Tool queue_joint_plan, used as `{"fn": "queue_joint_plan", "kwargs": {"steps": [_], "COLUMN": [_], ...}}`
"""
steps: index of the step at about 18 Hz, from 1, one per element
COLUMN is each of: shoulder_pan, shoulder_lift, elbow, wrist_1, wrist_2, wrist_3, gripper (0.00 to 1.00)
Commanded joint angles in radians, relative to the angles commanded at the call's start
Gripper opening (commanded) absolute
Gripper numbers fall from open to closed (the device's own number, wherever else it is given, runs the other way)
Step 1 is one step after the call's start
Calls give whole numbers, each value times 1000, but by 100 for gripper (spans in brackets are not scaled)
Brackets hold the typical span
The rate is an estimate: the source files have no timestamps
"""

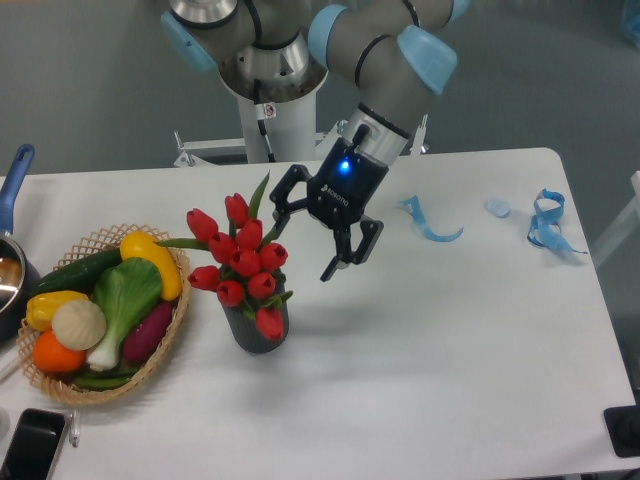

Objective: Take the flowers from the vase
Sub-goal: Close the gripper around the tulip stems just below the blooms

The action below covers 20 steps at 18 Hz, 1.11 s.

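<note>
1. Fixed camera, task things: the flowers stand upright in the vase, which sits on the table just right of the wicker basket of toy vegetables. Nothing is lifted yet.

2. Fixed camera, arm: the gripper hangs tilted just right of the blooms, its fingers spread apart and holding nothing; one fingertip looks very near a tulip, though contact cannot be told.

3. Judgement: only the approach is under way. Closing on the bunch and drawing it up out of the vase remain.
</note>
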Motion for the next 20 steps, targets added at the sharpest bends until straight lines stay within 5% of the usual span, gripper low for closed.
{"fn": "queue_joint_plan", "kwargs": {"steps": [20], "shoulder_pan": [-89], "shoulder_lift": [-58], "elbow": [9], "wrist_1": [18], "wrist_2": [11], "wrist_3": [17], "gripper": [100]}}
